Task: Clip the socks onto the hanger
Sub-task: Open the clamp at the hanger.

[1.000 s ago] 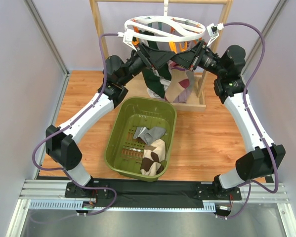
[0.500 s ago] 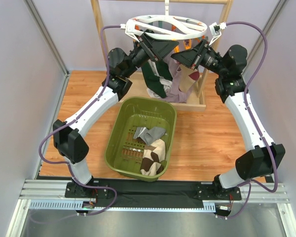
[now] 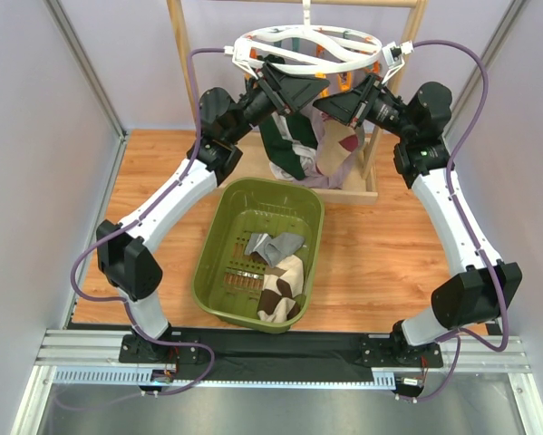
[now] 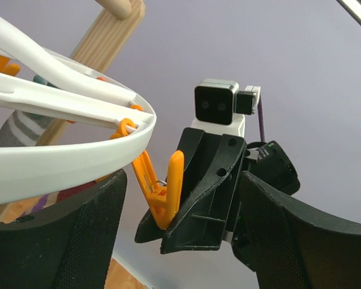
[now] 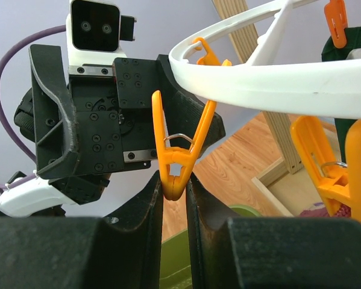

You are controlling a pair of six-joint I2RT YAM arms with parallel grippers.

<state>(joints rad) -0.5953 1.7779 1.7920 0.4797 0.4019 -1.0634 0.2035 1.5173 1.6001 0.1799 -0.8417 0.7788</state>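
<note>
The white ring hanger (image 3: 305,50) hangs from the wooden rack, with a dark green sock (image 3: 280,149) and a beige-maroon sock (image 3: 336,147) dangling under it. My right gripper (image 5: 174,194) is shut on the lower tip of an orange clip (image 5: 175,159) that hangs from the ring (image 5: 276,84). My left gripper (image 4: 180,238) is wide open, its fingers either side of the same clip (image 4: 165,189) and of the right gripper's finger (image 4: 210,186). In the top view both grippers meet under the ring's front, left (image 3: 294,91) and right (image 3: 342,104). A grey striped sock (image 4: 20,129) hangs behind.
The olive-green basket (image 3: 218,231) stands in front of the rack, holding a grey sock (image 3: 273,245) and a brown-and-cream argyle sock (image 3: 285,288). The wooden rack's posts (image 3: 182,54) and base tray (image 3: 369,192) stand behind. More orange clips (image 5: 322,162) hang from the ring.
Both grippers are still at the ring's front rim. The left arm moved most, and the sock below the right gripper has turned slightly.
</note>
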